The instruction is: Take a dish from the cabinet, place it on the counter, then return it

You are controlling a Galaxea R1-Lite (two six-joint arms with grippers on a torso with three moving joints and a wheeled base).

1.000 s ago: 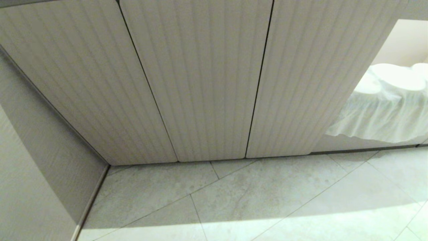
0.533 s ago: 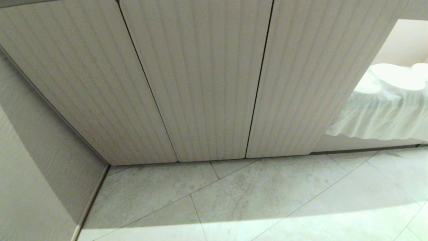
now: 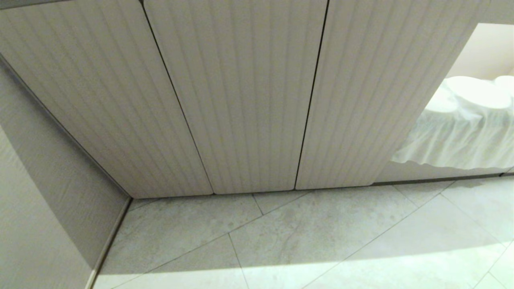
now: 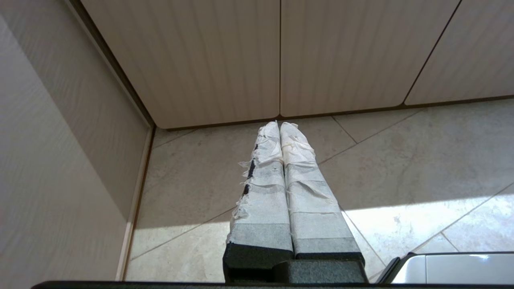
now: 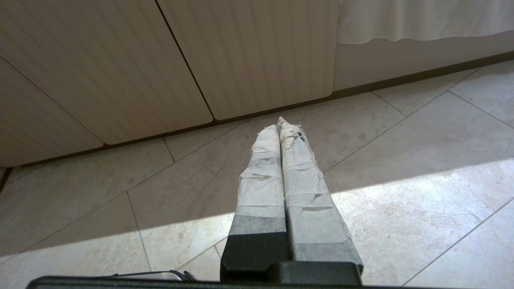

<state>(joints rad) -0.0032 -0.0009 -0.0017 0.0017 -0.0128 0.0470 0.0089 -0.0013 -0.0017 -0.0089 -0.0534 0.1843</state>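
Head view shows the cabinet (image 3: 241, 96) straight ahead with its three ribbed doors all closed, standing on a pale tiled floor (image 3: 321, 241); neither arm appears in it. Left of the cabinet a plain side wall (image 3: 40, 192) meets it at a corner. Right of the cabinet a white cloth (image 3: 461, 136) hangs over some low thing. No dish can be seen anywhere; if it is in the cabinet, the closed doors hide it.

Left wrist view has the left pincer (image 4: 280, 125) low over the floor, its two tape-wrapped fingers pressed together with nothing between them, tips pointing at the foot of the cabinet (image 4: 281, 60), near its bottom edge but apart from it.

Right wrist view has the right pincer (image 5: 279, 125) likewise above the floor, fingers closed flat against each other and empty, aimed at the base of the cabinet (image 5: 249, 56), short of the doors. The cloth's hem (image 5: 421, 20) hangs beside the cabinet.
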